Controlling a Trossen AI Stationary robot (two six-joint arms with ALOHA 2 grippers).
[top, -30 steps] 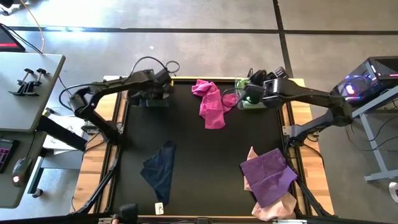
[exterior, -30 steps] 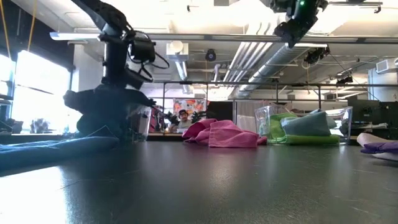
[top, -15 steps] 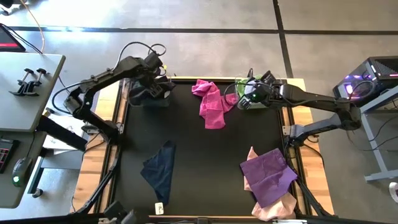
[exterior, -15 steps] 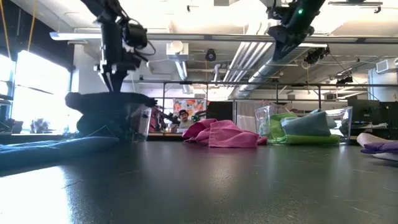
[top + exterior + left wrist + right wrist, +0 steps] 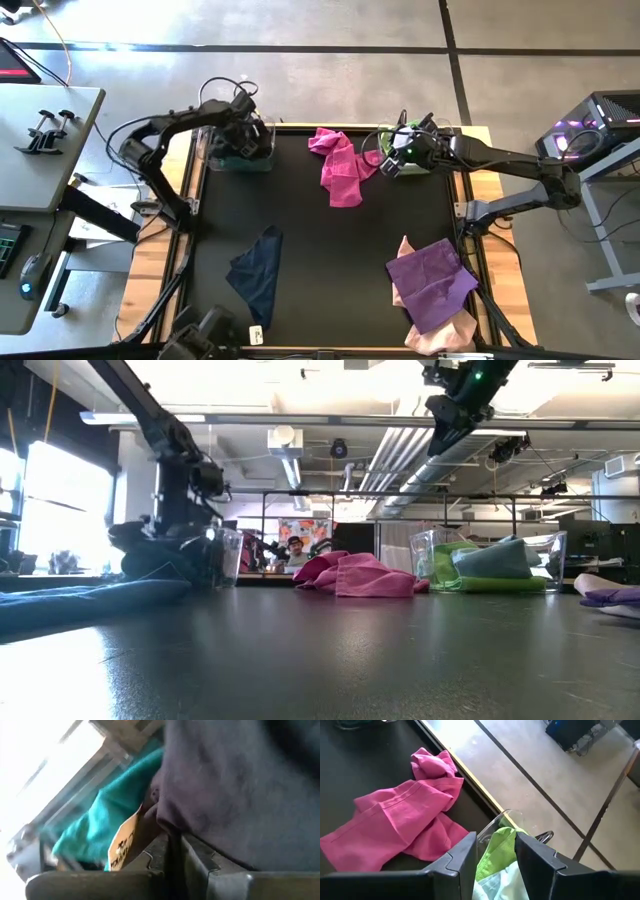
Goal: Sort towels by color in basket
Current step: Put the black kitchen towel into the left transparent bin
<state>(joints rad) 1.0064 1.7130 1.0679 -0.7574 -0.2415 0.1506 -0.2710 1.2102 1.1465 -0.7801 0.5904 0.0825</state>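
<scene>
My left gripper (image 5: pixel 173 852) is down in the clear basket (image 5: pixel 222 555) at the table's far left, shut on the black towel (image 5: pixel 235 785). Beside that cloth lies a teal towel (image 5: pixel 100 825) with a tag. My right gripper (image 5: pixel 495 855) hangs open well above the clear basket (image 5: pixel 490 565) at the far right, which holds a lime towel (image 5: pixel 495 845) and a mint one (image 5: pixel 495 558). On the table lie a magenta towel (image 5: pixel 340 168), a navy towel (image 5: pixel 258 275) and a purple towel (image 5: pixel 432 282) resting on a pale pink one (image 5: pixel 440 338). My left gripper comes at the black towel from above, pointing steeply down into the basket. A fold of the dark cloth (image 5: pixel 167 827) runs down between the two fingertips, which stand almost together. The towel lies heaped in the basket on the teal one; one layer or several, I cannot tell.
The magenta towel lies between the two baskets along the far edge. The middle of the black table top (image 5: pixel 330 250) is bare. A grey side table (image 5: pixel 50 140) stands off to the left, and a person shows in the room beyond the table (image 5: pixel 293 547).
My left gripper has come down from above the black towel into the far-left basket, rolling as it sank, and the towel's heap has sunk lower with it. My right gripper has tipped further downward over the far-right basket.
</scene>
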